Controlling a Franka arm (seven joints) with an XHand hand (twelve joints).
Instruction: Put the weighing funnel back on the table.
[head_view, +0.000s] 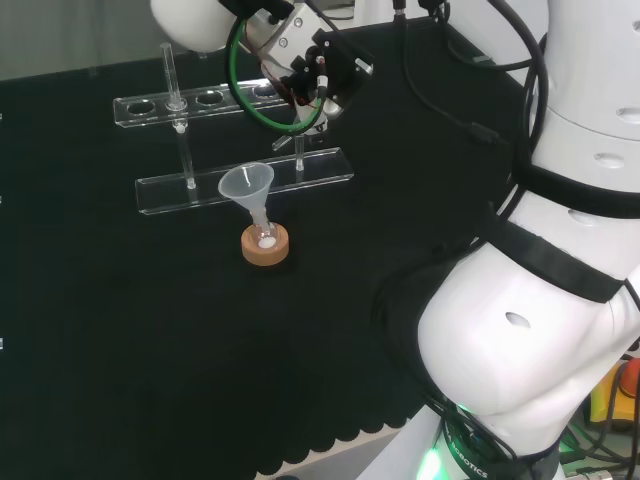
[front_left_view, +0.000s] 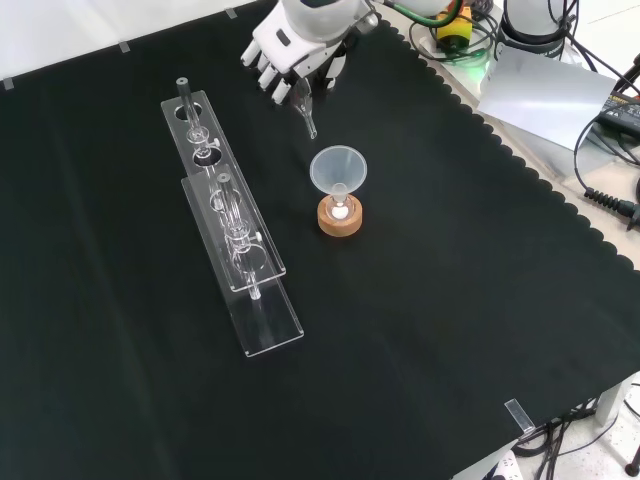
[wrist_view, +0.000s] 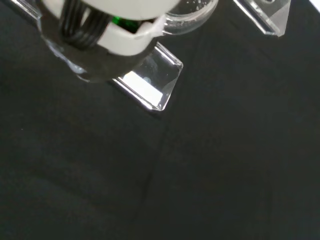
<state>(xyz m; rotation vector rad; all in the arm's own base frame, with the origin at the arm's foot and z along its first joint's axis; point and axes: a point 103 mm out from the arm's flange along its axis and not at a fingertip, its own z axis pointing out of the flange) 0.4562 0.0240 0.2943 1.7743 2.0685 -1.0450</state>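
Note:
My hand hangs above the cloth near the top of the front view, fingers curled round the weighing funnel, a small clear piece whose stem points down and sits clear of the cloth. In the head view the hand is over the right end of the rack. The wrist view catches the weighing funnel's round clear rim beside the blurred white hand. Just to the front right of the hand in the front view, the funnel stands mouth up in a small flask on a cork ring.
A long clear test-tube rack with a few tubes lies left of the hand in the front view; one end of it appears in the wrist view. The cloth's scalloped edge runs down the right. Open black cloth lies right of and below the cork ring.

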